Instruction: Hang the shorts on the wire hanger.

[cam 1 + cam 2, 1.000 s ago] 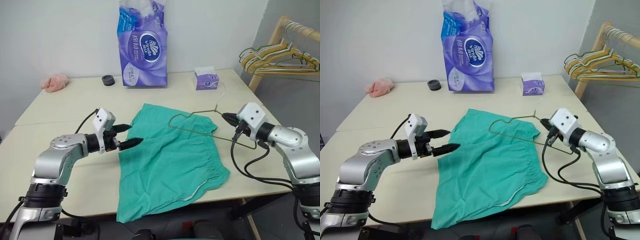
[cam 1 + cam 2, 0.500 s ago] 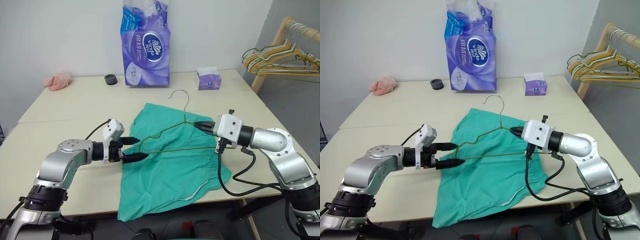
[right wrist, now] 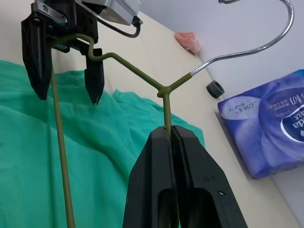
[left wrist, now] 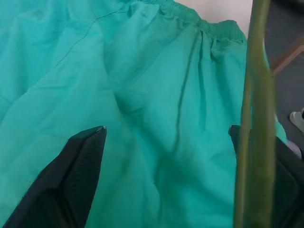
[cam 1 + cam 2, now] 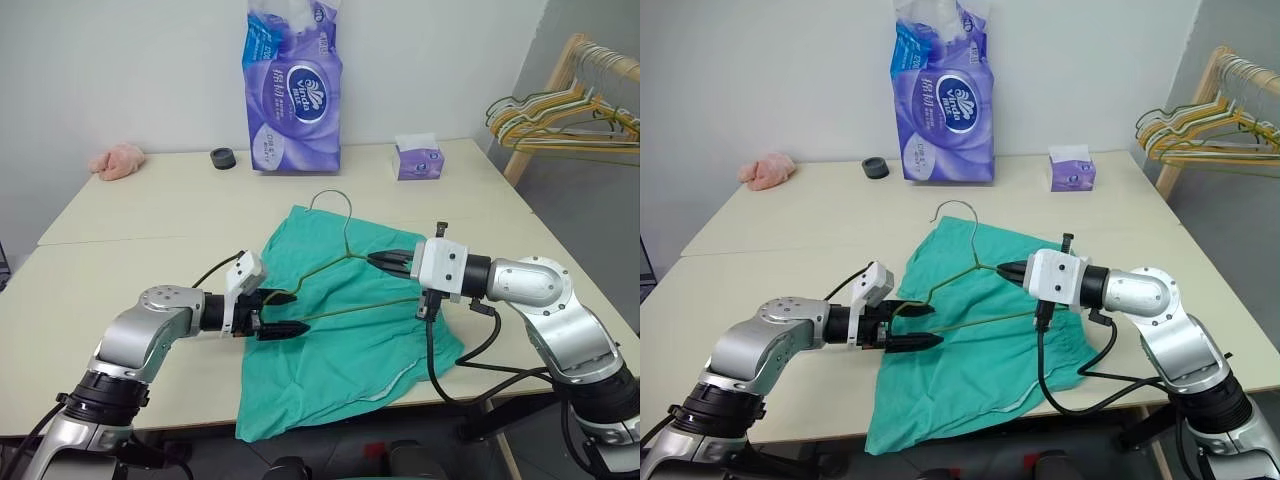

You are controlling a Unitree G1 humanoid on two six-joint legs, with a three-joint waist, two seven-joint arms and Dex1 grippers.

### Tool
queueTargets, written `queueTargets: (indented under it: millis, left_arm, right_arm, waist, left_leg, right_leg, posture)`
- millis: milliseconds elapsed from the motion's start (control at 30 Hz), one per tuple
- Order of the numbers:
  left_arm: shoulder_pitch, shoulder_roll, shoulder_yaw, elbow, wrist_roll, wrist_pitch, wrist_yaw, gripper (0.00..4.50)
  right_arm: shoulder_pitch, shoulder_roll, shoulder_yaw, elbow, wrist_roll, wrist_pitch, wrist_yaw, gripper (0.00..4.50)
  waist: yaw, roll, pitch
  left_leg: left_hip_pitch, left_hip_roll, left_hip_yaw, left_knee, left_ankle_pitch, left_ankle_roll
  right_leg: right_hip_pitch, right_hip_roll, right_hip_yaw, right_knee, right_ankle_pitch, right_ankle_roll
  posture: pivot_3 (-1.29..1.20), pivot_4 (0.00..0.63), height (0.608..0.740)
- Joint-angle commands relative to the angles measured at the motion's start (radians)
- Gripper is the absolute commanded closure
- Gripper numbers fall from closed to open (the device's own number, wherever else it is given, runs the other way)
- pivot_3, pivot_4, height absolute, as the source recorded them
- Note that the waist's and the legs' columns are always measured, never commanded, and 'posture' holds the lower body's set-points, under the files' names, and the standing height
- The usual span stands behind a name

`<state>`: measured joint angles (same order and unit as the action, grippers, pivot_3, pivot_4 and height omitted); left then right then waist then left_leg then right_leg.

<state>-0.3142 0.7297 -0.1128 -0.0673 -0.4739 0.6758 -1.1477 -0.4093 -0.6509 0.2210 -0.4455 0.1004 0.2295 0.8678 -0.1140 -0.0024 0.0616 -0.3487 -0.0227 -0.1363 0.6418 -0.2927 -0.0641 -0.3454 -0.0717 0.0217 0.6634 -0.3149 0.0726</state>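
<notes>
Shorts (image 5: 345, 330), teal, flat on table (image 5: 150, 210), untouched. Wire hanger (image 5: 335, 270): swung leftward over shorts since a second ago, shoulder pinched in clamped right gripper (image 5: 375, 260); far corner now sits between parted fingers of left gripper (image 5: 290, 313). Handover grip appears imminent; threading not begun.

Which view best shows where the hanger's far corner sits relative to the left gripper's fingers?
The right wrist view: the wire hanger bends between the open fingers of the left gripper, with the right gripper shut on its neck. Both eye views show that corner from the side above the shorts. The left wrist view catches just a blurred stretch of wire.
</notes>
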Motion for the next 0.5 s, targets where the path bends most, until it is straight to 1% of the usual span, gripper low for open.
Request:
queueTargets:
  millis: [33, 200, 267, 300, 367, 400, 500]
  left_arm:
    - [-0.007, 0.001, 0.0, -0.04, -0.019, 0.004, -0.017, 1.44]
    - [0.014, 0.002, -0.008, -0.052, -0.014, -0.002, -0.026, 2.9]
    - [0.023, 0.002, -0.004, -0.054, -0.013, -0.004, -0.026, 3.56]
    - [0.027, 0.002, -0.003, -0.055, -0.012, -0.006, -0.026, 3.78]
    - [0.032, 0.001, -0.003, -0.057, -0.009, -0.009, -0.025, 4.38]
    - [0.032, 0.001, -0.003, -0.057, -0.008, -0.01, -0.026, 4.47]
    - [0.033, 0.0, 0.0, -0.057, 0.001, -0.015, -0.024, 4.47]
  right_arm:
    - [-0.007, 0.006, -0.003, -0.04, 0.005, -0.003, 0.001, 4.5]
    - [-0.005, 0.008, -0.005, -0.039, 0.005, -0.005, 0.002, 4.5]
    - [-0.004, 0.01, 0.0, -0.041, 0.0, -0.008, 0.001, 4.5]
    - [-0.003, 0.012, 0.006, -0.039, -0.005, -0.013, 0.0, 4.5]
    - [0.0, 0.017, 0.015, -0.031, -0.008, -0.025, 0.004, 4.5]
    - [0.001, 0.016, 0.018, -0.028, -0.011, -0.029, 0.007, 4.5]
    - [0.011, -0.013, 0.029, -0.036, 0.006, 0.017, 0.054, 4.5]
  waist:
    - [0.0, 0.0, 0.0]
    - [0.0, 0.0, 0.0]
    - [0.0, 0.0, 0.0]
    - [0.0, 0.0, 0.0]
    - [0.0, 0.0, 0.0]
    - [0.001, 0.0, 0.0]
    - [0.002, 0.0, 0.0]
  left_leg:
    - [0.0, 0.0, 0.0, 0.0, 0.0, 0.0]
    - [0.0, 0.0, 0.0, 0.0, 0.0, 0.0]
    - [0.0, 0.0, 0.0, 0.0, 0.0, 0.0]
    - [0.0, 0.0, 0.0, 0.0, 0.0, 0.0]
    - [0.0, 0.0, 0.0, 0.0, 0.0, 0.0]
    - [0.0, 0.0, 0.0, 0.0, 0.0, 0.0]
    - [0.0, 0.0, 0.0, 0.0, 0.0, 0.0]
  right_leg:
    - [0.0, 0.0, 0.0, 0.0, 0.0, 0.0]
    - [0.0, 0.0, 0.0, 0.0, 0.0, 0.0]
    - [0.0, 0.0, 0.0, 0.0, 0.0, 0.0]
    - [0.0, 0.0, 0.0, 0.0, 0.0, 0.0]
    - [0.0, 0.0, 0.0, 0.0, 0.0, 0.0]
    - [0.0, 0.0, 0.0, 0.0, 0.0, 0.0]
    - [0.0, 0.0, 0.0, 0.0, 0.0, 0.0]
  posture:
    - [-0.15, 0.031, 0.74]
    - [-0.15, 0.026, 0.74]
    - [-0.15, 0.026, 0.74]
    - [-0.15, 0.026, 0.74]
    - [-0.15, 0.026, 0.74]
    - [-0.15, 0.027, 0.74]
    - [-0.15, 0.027, 0.74]
